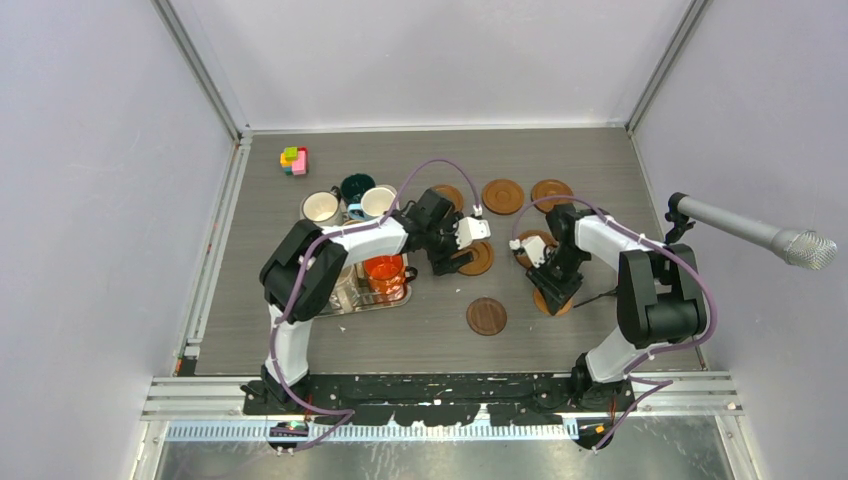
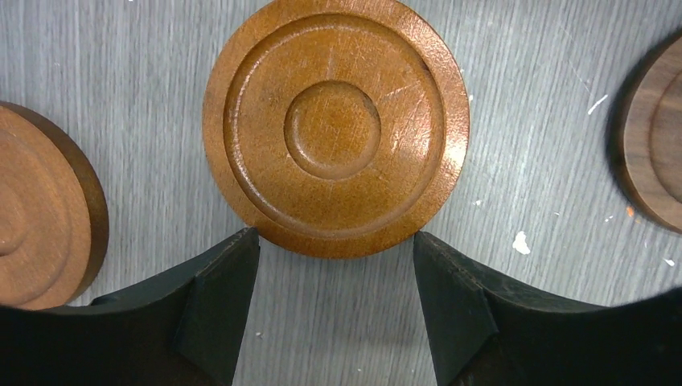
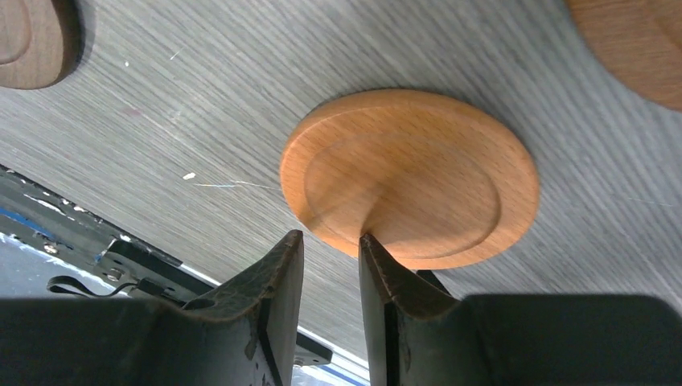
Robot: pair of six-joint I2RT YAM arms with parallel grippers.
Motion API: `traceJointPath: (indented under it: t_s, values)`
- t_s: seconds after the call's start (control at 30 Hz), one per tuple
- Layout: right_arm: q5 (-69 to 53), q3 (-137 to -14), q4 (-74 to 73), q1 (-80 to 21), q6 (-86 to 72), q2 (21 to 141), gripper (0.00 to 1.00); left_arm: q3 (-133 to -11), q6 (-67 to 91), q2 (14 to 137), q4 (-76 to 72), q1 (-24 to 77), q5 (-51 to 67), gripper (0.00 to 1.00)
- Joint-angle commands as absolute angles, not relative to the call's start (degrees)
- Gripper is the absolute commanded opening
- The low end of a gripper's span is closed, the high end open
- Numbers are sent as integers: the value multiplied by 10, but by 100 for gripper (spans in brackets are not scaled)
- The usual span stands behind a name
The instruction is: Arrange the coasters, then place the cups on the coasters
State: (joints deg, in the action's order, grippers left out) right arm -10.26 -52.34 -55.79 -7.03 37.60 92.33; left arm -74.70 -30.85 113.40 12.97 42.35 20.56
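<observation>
Several brown coasters lie on the grey table. Three form a back row (image 1: 503, 196), and a darker one (image 1: 487, 316) lies near the front. My left gripper (image 1: 443, 266) (image 2: 336, 241) is open, its fingertips (image 2: 241, 245) at the near rim of a reddish-brown coaster (image 1: 483, 258) (image 2: 336, 125). My right gripper (image 1: 553, 292) (image 3: 330, 235) is partly open at the near rim of an orange-tan coaster (image 1: 563, 309) (image 3: 410, 177), one finger on top and one at the edge. An orange cup (image 1: 384, 270) stands at the left. Beige (image 1: 322, 207), dark green (image 1: 357, 187) and light blue (image 1: 378, 202) cups stand behind it.
The orange cup sits on a silver tray (image 1: 345, 300). Coloured blocks (image 1: 294, 160) lie at the back left. A microphone (image 1: 780, 238) reaches in from the right. Neighbouring coasters (image 2: 40, 209) (image 2: 655, 137) flank the left gripper. The table's front edge (image 3: 121, 241) is close to the right gripper.
</observation>
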Motion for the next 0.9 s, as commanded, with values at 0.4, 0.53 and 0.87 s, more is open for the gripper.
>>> traceJointPath:
  t_s: [0.4,0.53,0.87]
  values:
    - [-113,-607,-559,-54,338,893,53,-768,-309,1144,118,421,208,71]
    - [-89,-633,-558,-42,357,923,54,-767,-311,1143,117,421,204,71]
    - [-82,-636,-557,-31,394,979,56,-757,-310,1138,112,421,200,72]
